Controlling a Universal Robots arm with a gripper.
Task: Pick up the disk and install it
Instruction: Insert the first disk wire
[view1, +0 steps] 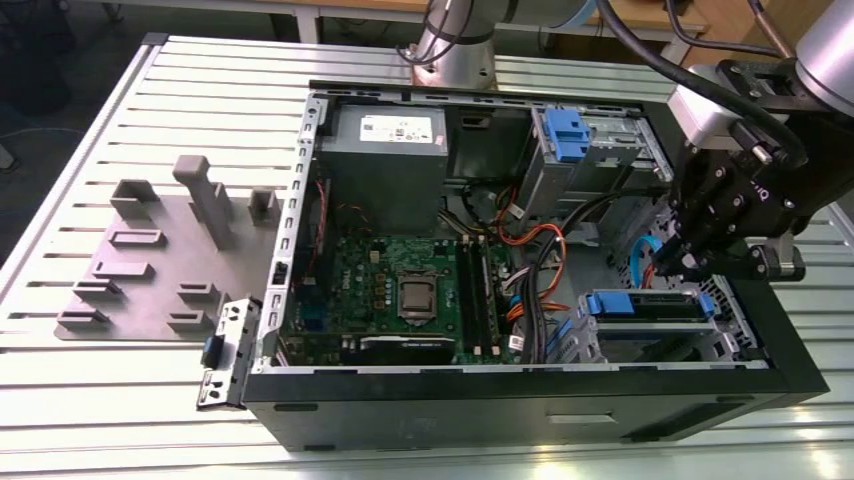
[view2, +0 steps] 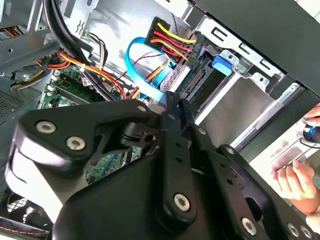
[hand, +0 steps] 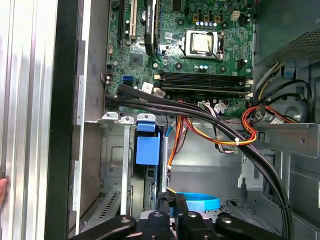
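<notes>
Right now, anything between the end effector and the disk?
No solid obstacle is visible. The end effector hangs just above the disk, which sits in its bay. A blue cable loops close beside the end effector and might snag.

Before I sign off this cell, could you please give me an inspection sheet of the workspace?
Surface: slotted metal table carrying an open computer case.
Job's things: disk sits in a drive bay of the case, its blue carrier showing.
Clutter: grey fixture plate with blocks, at the exterior view's left.
Grippers: pincer hangs inside the case, just above the disk.
Cables: orange and red bundle beside the motherboard; blue flat cable near the pincer.
Surroundings: a person's hand beside the case.
</notes>
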